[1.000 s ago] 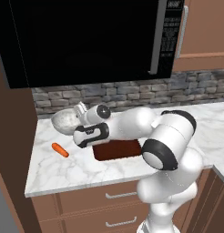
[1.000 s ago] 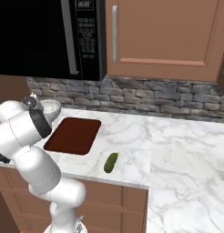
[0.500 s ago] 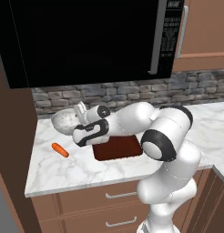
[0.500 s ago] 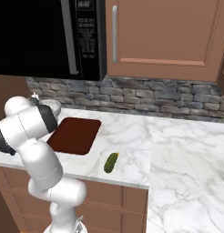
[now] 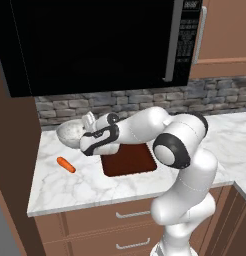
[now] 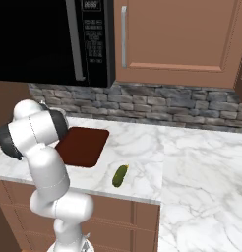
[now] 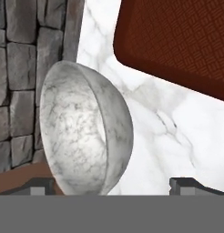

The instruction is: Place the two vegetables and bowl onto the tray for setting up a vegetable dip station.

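The white-grey speckled bowl (image 5: 69, 133) stands at the back left of the counter by the stone wall. My gripper (image 5: 86, 131) is right beside it, on its right. In the hand view the bowl (image 7: 82, 132) looms close, and the gripper (image 7: 111, 185) is open with its dark fingertips (image 7: 186, 184) on either side of the bowl's near edge, nothing gripped. The dark reddish-brown tray (image 5: 129, 160) (image 6: 81, 146) (image 7: 177, 41) lies bare just right of the bowl. The orange carrot (image 5: 66, 164) lies left of the tray. The dark green cucumber (image 6: 120, 175) lies right of the tray near the front edge.
A black microwave (image 5: 95, 45) hangs low over the counter, with wooden cabinets (image 6: 177, 34) to its right. A stone backsplash (image 6: 167, 106) runs behind. A brown side wall (image 5: 15, 165) bounds the counter on the left. Marble counter (image 6: 201, 162) stretches right of the cucumber.
The arm has risen behind the hand, which has stayed at the bowl. The jaws have stayed open. Bowl, carrot, cucumber and tray have not moved.
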